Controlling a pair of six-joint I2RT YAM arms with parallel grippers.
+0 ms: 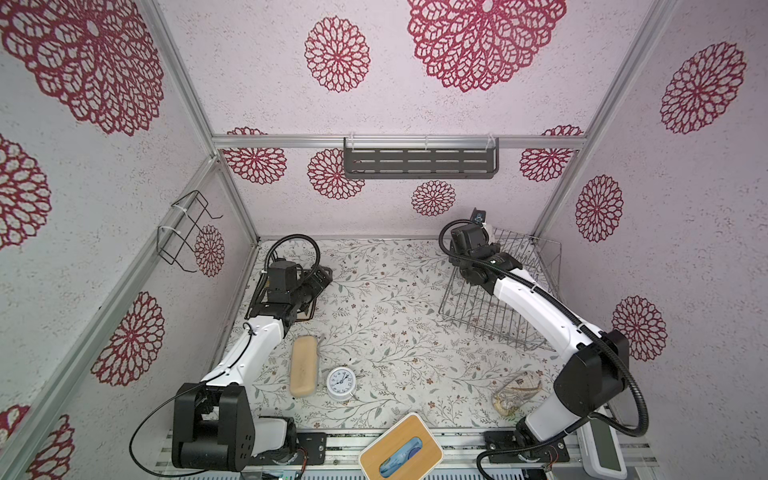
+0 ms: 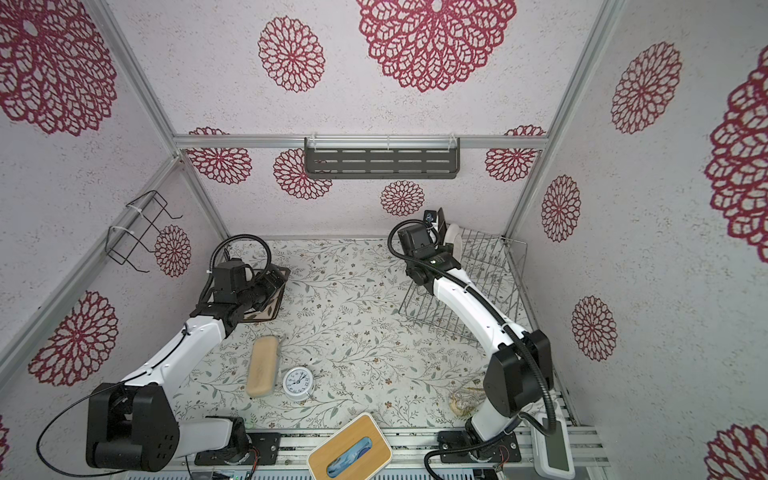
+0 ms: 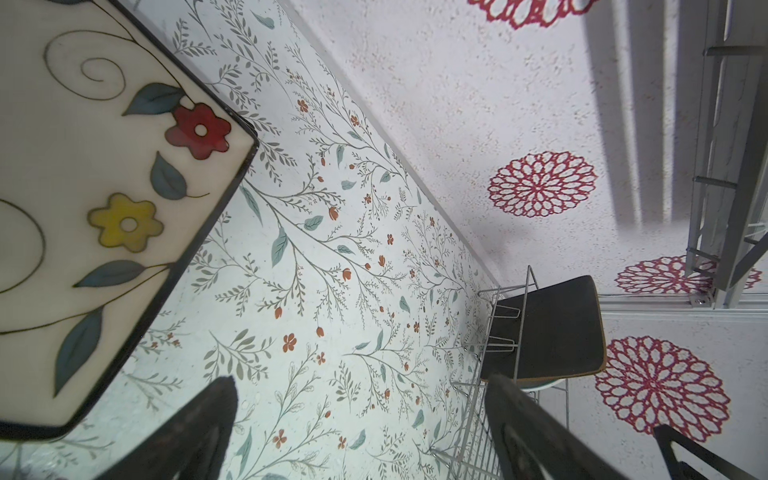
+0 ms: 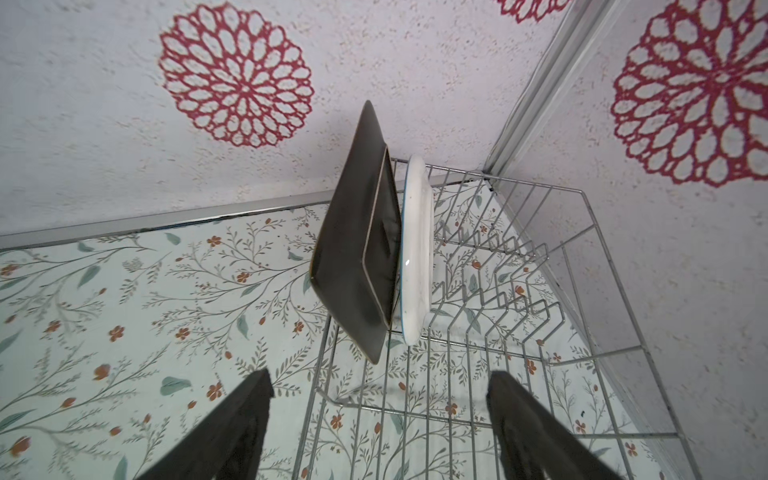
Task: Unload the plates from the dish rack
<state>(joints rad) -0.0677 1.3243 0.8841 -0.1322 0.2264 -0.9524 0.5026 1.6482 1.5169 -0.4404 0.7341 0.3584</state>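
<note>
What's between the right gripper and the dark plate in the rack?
Only the dish rack's bare base wires, seen in the right wrist view; the open right gripper is apart from the dark plate.

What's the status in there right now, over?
Left gripper open, empty, by flowered plate lying on table. Right gripper open, facing dark plate and white plate upright in dish rack. Path between looks clear.
</note>
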